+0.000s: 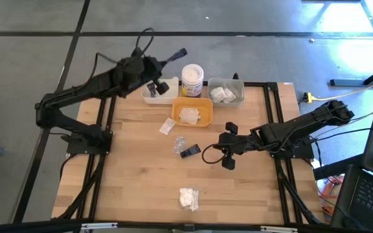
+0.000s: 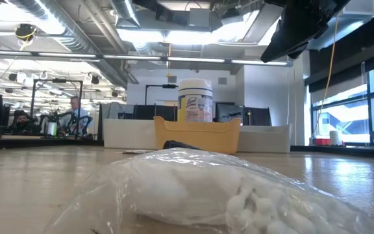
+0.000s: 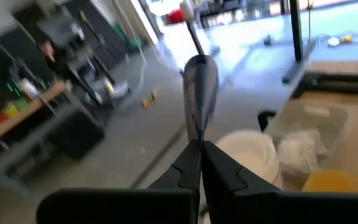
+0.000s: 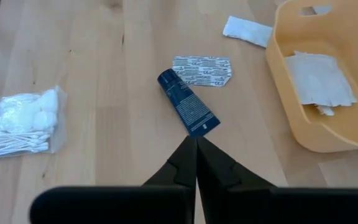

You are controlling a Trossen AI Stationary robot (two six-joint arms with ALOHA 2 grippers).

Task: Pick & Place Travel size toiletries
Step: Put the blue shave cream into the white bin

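Nearest the front edge lies a clear bag of cotton pieces (image 1: 188, 199); mid-table, the right gripper (image 4: 196, 140) is clenched empty just beside the dark tube (image 4: 188, 111); beyond, a yellow tray (image 1: 192, 111) holds white sachets; the left gripper (image 3: 201, 144), above the white tray (image 1: 159, 92), grasps a black tube (image 3: 199, 93).

Little print can be read anywhere. The jar (image 2: 195, 101), centre of the low view, bears a white, blue and yellow label that reads "Lysol". The sachet (image 4: 201, 70), upper middle of the right wrist view, carries tiny unreadable print.
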